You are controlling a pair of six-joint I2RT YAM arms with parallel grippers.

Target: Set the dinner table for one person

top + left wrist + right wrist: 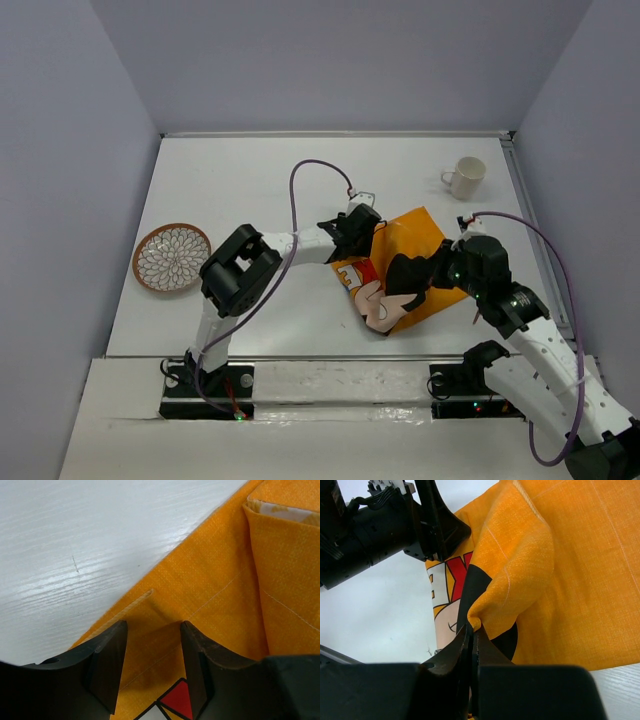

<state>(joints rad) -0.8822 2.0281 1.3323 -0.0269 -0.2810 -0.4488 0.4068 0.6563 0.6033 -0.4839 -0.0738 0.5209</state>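
The right pincer (471,631) is pressed together on a raised fold of the orange placemat (570,570). The cloth bunches just above its tips and drapes away from it, with the printed cartoon side showing on the part beside the fold. That nip seems meant to lift the crumpled cloth so it can be drawn open. Just past the fold, the left pincer (152,627) stands spread, its two fingers straddling the mat close to the mat's edge and gripping nothing; whether the tips touch the cloth I cannot tell. It looks placed to catch or pin that side, so the mat can be stretched flat between the two arms. Under both pincers, and running out from them on every side, is the white bench (260,180), which carries the half-folded mat near its middle. Farther out, well to the left of the left pincer, a patterned plate (172,257) lies flat near the bench's left edge. Beyond the right pincer, toward the far right corner, a white mug (465,177) stands upright. Both sit well apart from the mat, probably waiting until it lies smooth, so the setting is at an early stage.
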